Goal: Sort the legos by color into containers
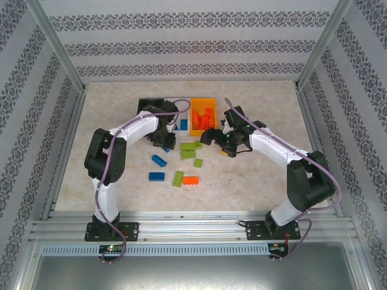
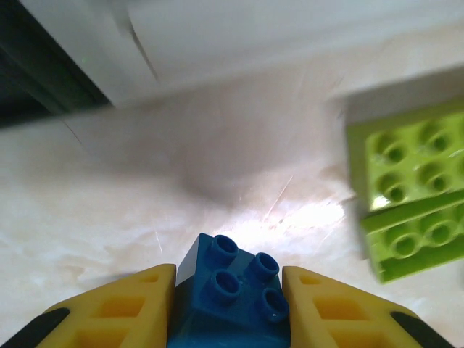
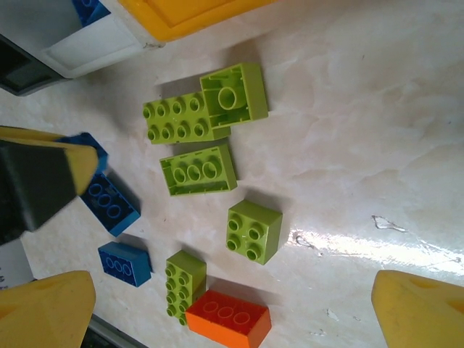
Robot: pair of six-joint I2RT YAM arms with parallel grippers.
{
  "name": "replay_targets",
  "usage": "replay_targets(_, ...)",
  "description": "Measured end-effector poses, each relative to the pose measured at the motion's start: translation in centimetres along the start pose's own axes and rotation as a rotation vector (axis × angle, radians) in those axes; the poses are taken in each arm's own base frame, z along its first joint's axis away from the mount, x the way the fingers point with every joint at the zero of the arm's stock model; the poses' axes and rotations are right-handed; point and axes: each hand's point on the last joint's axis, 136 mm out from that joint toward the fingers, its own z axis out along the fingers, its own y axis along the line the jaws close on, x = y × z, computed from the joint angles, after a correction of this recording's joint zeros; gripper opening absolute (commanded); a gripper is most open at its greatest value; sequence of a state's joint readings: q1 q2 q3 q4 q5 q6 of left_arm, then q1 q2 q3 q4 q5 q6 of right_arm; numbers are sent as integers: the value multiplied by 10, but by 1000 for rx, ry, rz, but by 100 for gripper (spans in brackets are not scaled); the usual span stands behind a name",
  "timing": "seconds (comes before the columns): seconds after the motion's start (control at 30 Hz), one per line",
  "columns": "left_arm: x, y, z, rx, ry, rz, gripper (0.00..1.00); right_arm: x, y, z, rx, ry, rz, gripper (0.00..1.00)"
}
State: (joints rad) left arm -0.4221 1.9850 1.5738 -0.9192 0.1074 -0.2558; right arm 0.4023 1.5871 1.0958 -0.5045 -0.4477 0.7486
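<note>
Left wrist: left end effector (image 2: 228,286) clamped on a blue lego (image 2: 235,290)
At 3 o'clock, lime legos (image 2: 413,196); right end effector (image 3: 232,301) gapes wide, empty

In the top view, the orange bin (image 1: 204,101) sits at upper centre and holds a heap of orange-red bricks (image 1: 205,113). The white bin (image 1: 179,115) stands just beside it on the left with a blue piece (image 1: 184,124) inside, and the black bin (image 1: 151,104) lies further left, partly hidden. Below the bins, loose lime green bricks (image 1: 188,150) cluster at centre. Two blue bricks (image 1: 158,161) lie to their lower left, and one orange-red brick (image 1: 191,180) lies just beside a green one (image 1: 178,178). A square blue brick (image 2: 232,290), studs up, is pinched in the left gripper (image 2: 228,279).
</note>
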Motion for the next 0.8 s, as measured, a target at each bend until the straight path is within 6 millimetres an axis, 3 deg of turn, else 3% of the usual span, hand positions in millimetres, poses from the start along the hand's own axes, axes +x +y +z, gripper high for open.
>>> replay_targets(0.23,-71,-11,-66,28,-229,-44,36,-6,-11,-6,-1,-14,13,98)
replay_targets(0.33,-99,-13,-79,21,-299,-58,36,4,-24,-14,5,-21,30,98)
replay_targets(0.6,-153,-13,-56,-37,-336,-74,36,20,-53,-48,23,-91,58,98)
replay_targets(0.8,-161,-3,-32,-59,-303,-92,36,33,-64,-59,50,-107,64,98)
